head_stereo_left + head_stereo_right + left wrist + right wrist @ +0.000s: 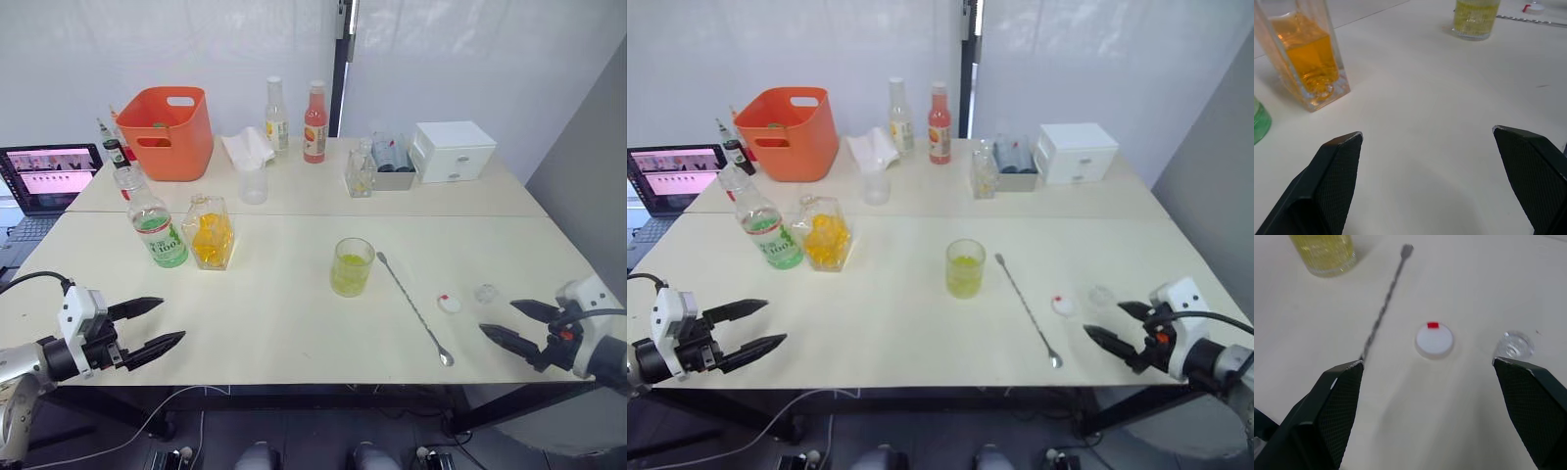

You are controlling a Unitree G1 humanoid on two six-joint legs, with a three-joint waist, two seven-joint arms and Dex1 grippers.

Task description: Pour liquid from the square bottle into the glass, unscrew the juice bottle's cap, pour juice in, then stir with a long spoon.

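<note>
1. Your left gripper [157, 325] hangs over the near left edge of the surface [294, 313], jaws spread wide and holding nothing.
2. Your right gripper [511, 322] sits at the near right edge, jaws likewise wide apart and empty.
3. The glass [352, 266] stands upright near the middle of the surface, with yellow-green liquid in its lower part.
4. The long spoon [413, 306] lies flat just to the right of the glass, running diagonally, with its bowl end nearest you and apart from the glass.
5. The cap [450, 304] lies on the surface to the right of the spoon, its red mark showing in the right wrist view; it is off the bottle.
6. A small clear stopper [486, 293] rests just to the right of the cap, close to your right gripper.
7. The square bottle [211, 232] stands on the left side, part full of orange-yellow liquid.
8. The juice bottle [155, 226] stands upright just to the left of the square bottle, its neck open.
9. Along the far side you have an orange basket [168, 132], a pale yellow bottle [276, 116], a red-orange bottle [314, 122], a cloudy plastic cup [253, 182] and a white drawer box [453, 150].
</note>
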